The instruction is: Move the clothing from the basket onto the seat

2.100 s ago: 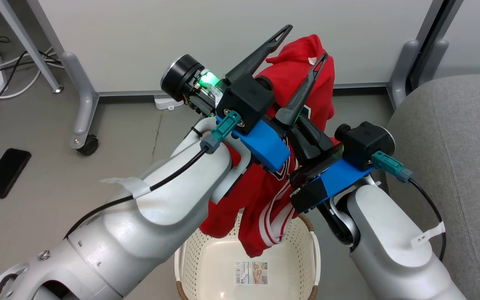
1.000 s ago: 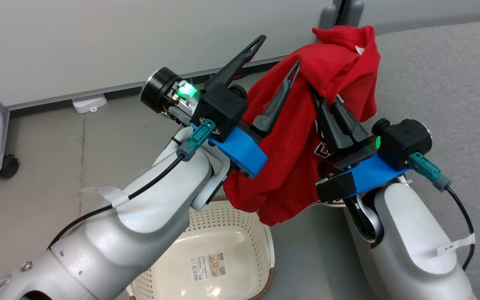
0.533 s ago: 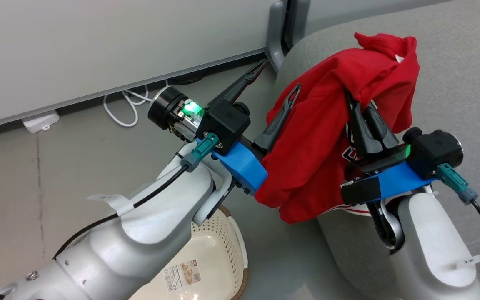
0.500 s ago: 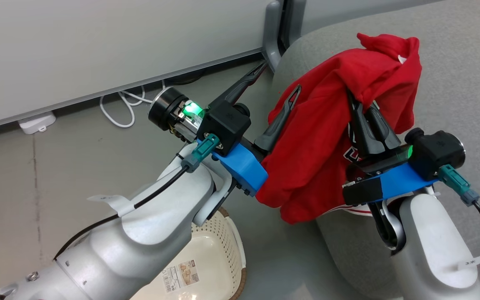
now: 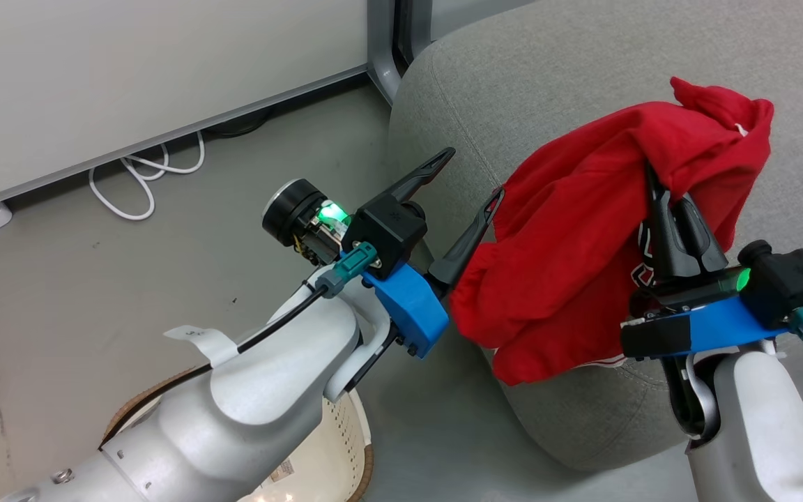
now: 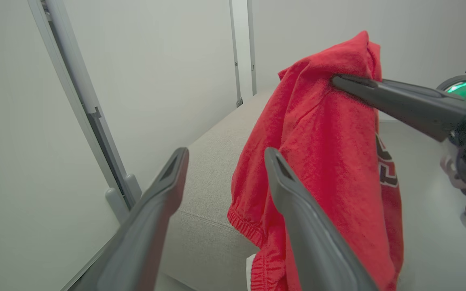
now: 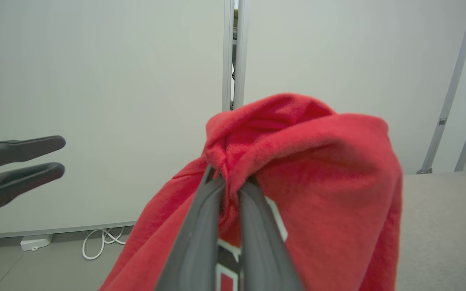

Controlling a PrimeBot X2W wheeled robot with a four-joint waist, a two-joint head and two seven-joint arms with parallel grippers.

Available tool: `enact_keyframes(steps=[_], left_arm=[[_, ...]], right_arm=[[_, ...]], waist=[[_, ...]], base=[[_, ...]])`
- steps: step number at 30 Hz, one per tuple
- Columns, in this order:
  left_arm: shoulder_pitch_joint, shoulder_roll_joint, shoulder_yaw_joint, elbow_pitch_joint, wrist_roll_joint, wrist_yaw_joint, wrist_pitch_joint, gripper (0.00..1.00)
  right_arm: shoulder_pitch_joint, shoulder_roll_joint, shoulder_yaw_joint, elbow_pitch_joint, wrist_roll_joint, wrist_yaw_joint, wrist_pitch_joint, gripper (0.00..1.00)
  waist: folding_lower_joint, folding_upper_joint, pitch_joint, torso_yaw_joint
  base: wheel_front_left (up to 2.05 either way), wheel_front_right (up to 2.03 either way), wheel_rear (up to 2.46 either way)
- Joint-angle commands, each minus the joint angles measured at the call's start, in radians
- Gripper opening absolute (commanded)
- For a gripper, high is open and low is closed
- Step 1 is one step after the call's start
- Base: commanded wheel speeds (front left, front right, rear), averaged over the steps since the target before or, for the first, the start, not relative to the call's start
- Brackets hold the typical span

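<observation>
Head view, right gripper (image 5: 651, 183) clamped on clothing (image 5: 569, 230) draped over its fingers, left gripper (image 5: 472, 173) spread empty alongside, seat (image 5: 548, 84) beneath.

1. Head view: high, close above the work, angled down; seat (image 5: 548, 70) at 1 o'clock, basket (image 5: 349, 439) at 7 o'clock, floor (image 5: 95, 293) at 9 o'clock.
2. Left wrist view: roughly level, along the left gripper (image 6: 225, 155); clothing (image 6: 322, 153) near, at 2 o'clock.
3. Right wrist view: level, along the right gripper (image 7: 231, 182); clothing very close, at 6 o'clock.
4. Shared by all three: clothing, seat, wall panel (image 5: 129, 70).
</observation>
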Motion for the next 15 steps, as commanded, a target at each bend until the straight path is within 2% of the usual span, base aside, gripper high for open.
enact_keyframes(steps=[1,9,15], left_arm=[[0.011,0.003,-0.001,0.005,-0.002,-0.003,0.0,1.0],[-0.003,0.007,-0.008,0.014,0.005,-0.001,-0.006,1.0],[-0.03,0.014,-0.002,0.003,0.015,0.008,-0.01,1.0]], right_arm=[[0.016,-0.001,-0.01,-0.014,-0.01,0.0,-0.001,0.0],[0.027,-0.001,-0.038,-0.044,-0.014,0.0,-0.001,0.0],[-0.055,-0.001,-0.076,-0.071,-0.023,0.001,-0.001,0.0]], waist=[[0.0,0.0,0.008,-0.008],[0.0,0.0,0.02,-0.014],[0.0,0.0,0.053,0.003]], base=[[0.0,0.0,0.0],[0.0,0.0,0.0],[0.0,0.0,0.0]])
